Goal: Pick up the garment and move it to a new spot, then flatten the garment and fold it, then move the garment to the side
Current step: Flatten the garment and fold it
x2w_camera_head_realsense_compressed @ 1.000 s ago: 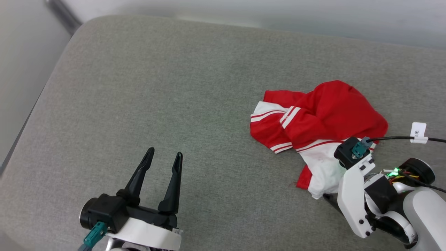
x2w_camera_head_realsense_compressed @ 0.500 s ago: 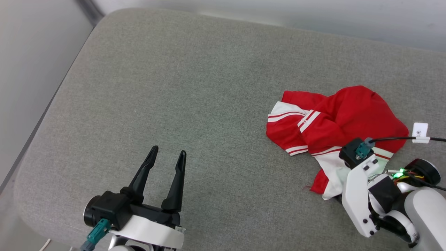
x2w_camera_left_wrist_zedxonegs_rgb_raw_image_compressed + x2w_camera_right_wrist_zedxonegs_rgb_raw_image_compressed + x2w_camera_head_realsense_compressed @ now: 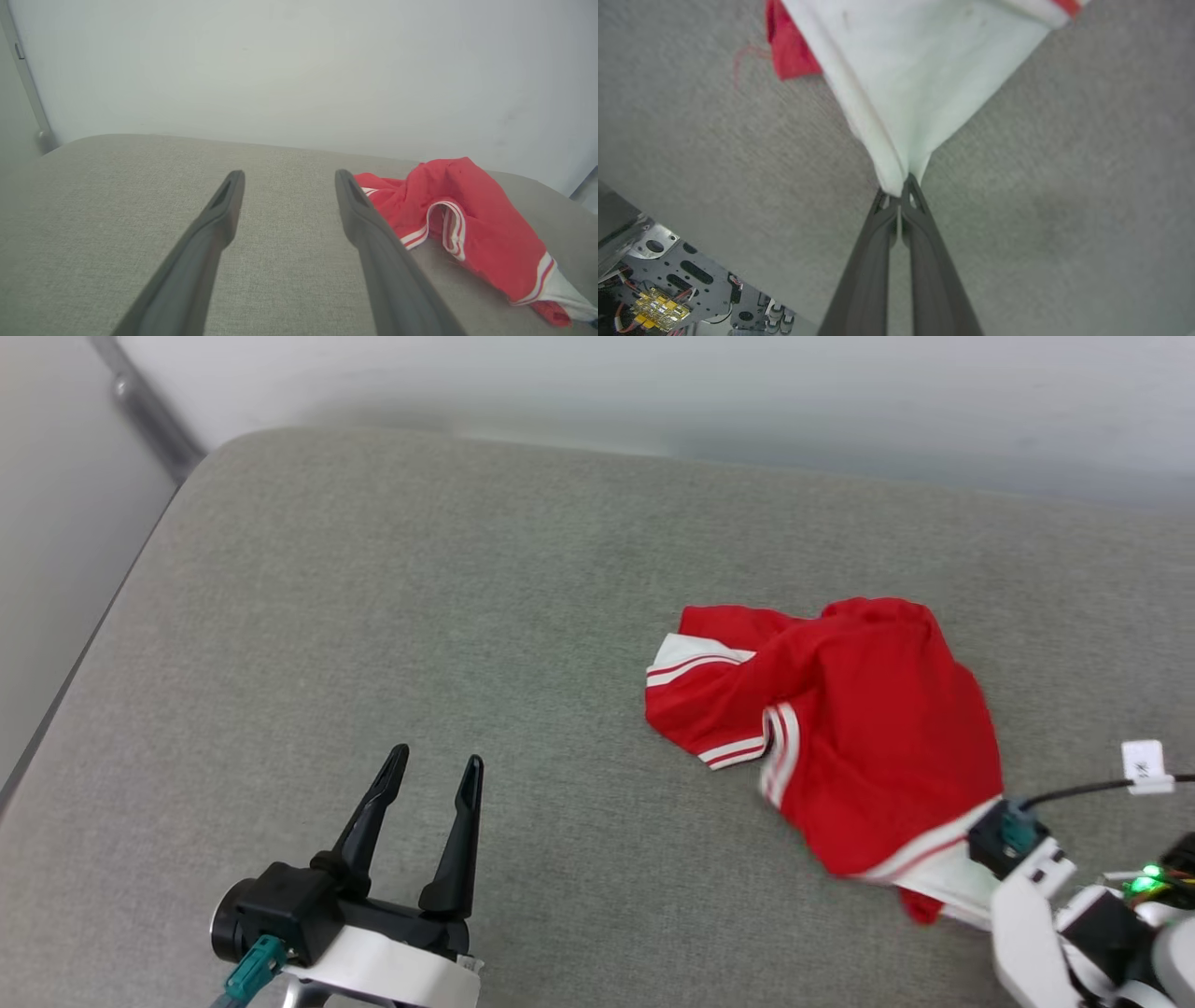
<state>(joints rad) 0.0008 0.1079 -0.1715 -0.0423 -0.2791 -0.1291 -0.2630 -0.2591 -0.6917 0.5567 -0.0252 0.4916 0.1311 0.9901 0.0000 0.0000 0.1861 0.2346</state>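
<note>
Jaws of right gripper (image 3: 903,184) clenched on white part of red jersey T-shirt (image 3: 868,728), cloth drawn taut into pinch. T-shirt lies crumpled on right side of grey fabric cushion (image 3: 420,597), striped trim showing. Left gripper (image 3: 437,758) jaws spread wide, empty, over cushion, well apart from T-shirt.

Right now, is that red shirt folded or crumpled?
Crumpled: the garment lies bunched on the grey cushion, a white corner pinched in the jaws of the right gripper.
</note>
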